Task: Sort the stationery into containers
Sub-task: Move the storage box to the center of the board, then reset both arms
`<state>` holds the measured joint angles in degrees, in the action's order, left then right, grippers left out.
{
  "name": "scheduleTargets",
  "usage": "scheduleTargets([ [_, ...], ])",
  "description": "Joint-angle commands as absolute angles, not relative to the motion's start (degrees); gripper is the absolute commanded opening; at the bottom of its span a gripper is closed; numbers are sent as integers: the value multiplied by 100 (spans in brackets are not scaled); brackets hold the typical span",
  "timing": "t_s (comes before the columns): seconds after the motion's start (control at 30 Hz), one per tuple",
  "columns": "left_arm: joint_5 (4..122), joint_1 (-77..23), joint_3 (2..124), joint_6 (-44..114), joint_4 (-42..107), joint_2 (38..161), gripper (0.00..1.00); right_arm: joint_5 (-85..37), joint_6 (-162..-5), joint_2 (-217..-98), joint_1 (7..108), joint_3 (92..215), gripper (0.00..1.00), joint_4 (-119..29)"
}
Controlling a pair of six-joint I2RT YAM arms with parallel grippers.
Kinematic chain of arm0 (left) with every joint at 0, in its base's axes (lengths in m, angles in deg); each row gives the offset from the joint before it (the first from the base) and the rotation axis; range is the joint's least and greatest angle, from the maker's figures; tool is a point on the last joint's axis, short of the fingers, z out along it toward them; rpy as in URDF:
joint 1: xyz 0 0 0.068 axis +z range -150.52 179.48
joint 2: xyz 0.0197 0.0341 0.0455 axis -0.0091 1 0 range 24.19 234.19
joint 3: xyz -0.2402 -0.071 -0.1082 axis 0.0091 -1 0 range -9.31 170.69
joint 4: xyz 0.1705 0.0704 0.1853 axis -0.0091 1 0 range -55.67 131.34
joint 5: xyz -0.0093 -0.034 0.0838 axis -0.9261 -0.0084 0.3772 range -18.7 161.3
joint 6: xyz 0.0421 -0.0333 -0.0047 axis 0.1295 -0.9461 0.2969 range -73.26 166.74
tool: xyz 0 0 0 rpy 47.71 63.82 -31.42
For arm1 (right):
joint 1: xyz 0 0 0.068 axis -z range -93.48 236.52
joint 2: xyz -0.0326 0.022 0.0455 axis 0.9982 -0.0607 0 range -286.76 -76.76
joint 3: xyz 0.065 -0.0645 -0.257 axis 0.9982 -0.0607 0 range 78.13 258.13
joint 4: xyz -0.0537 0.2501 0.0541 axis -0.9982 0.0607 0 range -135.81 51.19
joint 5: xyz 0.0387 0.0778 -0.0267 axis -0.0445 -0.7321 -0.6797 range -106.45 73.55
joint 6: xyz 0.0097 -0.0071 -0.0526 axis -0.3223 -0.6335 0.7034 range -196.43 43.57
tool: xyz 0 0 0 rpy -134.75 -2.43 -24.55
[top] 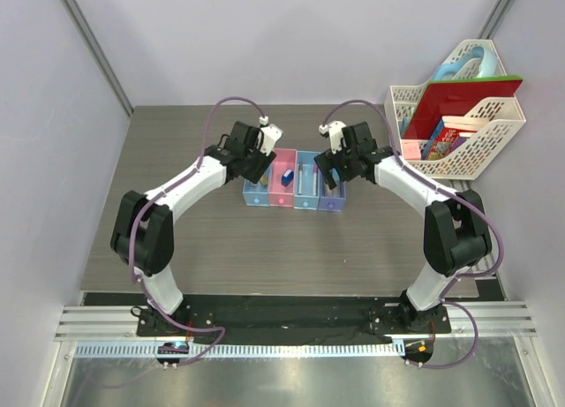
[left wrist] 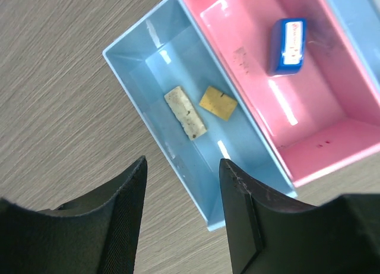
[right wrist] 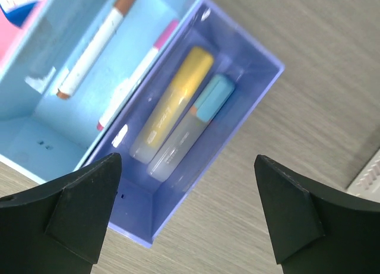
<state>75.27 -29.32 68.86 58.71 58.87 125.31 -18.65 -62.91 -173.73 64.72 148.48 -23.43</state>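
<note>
setting: robot lab test cell, not a home or office
table: grey wood-grain top (top: 177, 160), reference for everything below
enclosure: plain pale panels (top: 53, 116) at the table's left, far and right sides, metal strut (top: 93, 45) in the far-left corner
mounting: black base plate (top: 291, 314) on slotted aluminium rails (top: 97, 323) along the table's near edge; left arm (top: 177, 191) and right arm (top: 415, 191) bolted there
cabling: purple cables (top: 231, 101) looped along both arms
props: white lattice baskets (top: 490, 146) at the table's far-right corner holding a red folder (top: 459, 98) and books (top: 446, 138); row of coloured bins (top: 296, 191) mid-table
</note>
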Motion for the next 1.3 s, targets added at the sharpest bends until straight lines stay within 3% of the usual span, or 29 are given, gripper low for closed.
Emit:
scheduleTargets([
  [0.0,7306,-3014,6829,5659,5991,12158,52,-1716,-6175,-16966,6437,15318,100,-2252],
  [0.13,7359,-2997,6847,5492,6193,11684,53,-1733,-6158,-16642,6446,15460,99,-2076],
  [0.2,7359,-2979,6777,5422,6211,11139,58,-1838,-6132,-16291,6464,15451,100,-1892],
  [0.27,7385,-2953,6645,5395,6220,10587,76,-1935,-6079,-15914,6481,15364,100,-1682],
  [0.3,7472,-2944,6575,5421,6202,10384,90,-1944,-6044,-15772,6490,15337,100,-1593],
  [0.37,7534,-2874,6382,5535,6176,9867,100,-1909,-5965,-15509,6516,15215,100,-1383],
  [0.5,7518,-2505,6083,5545,6228,9075,100,-2067,-5938,-14700,6771,14924,100,-1136],
  [0.7,6542,-1267,5328,5378,6185,7748,100,-2374,-6376,-13496,6982,14529,100,-942],
  [0.83,6173,-984,4800,5115,6149,7193,100,-2524,-6649,-13021,6982,14186,100,-1012],
  [1.27,5680,-360,4325,5017,6132,6971,100,-2709,-6624,-12624,6982,13245,100,-1469],
])
